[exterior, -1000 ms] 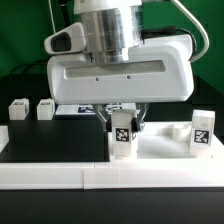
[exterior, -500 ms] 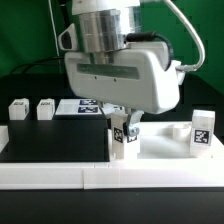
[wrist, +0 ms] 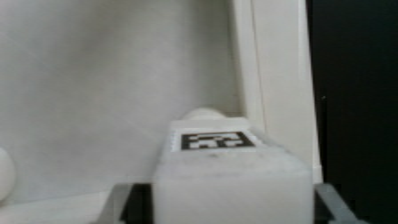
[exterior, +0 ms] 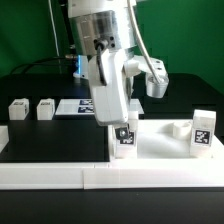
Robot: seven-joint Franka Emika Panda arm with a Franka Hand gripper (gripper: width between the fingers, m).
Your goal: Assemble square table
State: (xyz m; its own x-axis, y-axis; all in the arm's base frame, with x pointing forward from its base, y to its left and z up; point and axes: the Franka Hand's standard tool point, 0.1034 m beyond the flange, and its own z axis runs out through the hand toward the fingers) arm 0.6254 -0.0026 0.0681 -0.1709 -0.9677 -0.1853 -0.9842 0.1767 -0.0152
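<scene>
My gripper [exterior: 122,124] is shut on a short white leg [exterior: 125,138] with a black-white tag. It holds the leg upright at the near corner of the white square slab [exterior: 160,147], at the slab's edge toward the exterior view's left. In the wrist view the tagged leg [wrist: 219,145] fills the space between my fingers [wrist: 128,204], with the slab [wrist: 107,90] behind it. Another tagged leg [exterior: 203,132] stands at the slab's end toward the exterior view's right. Two more legs [exterior: 17,110] [exterior: 45,108] lie at the back toward the exterior view's left.
The long white border rail [exterior: 60,177] runs along the front. The marker board [exterior: 75,107] lies at the back behind the arm. A low white stub [exterior: 178,128] sits on the slab's far side. A black mat [exterior: 50,140] covers the table beside the slab.
The wrist has turned about its upright axis, so the hand now shows edge-on instead of broad-side. The held leg has stayed at the slab's corner.
</scene>
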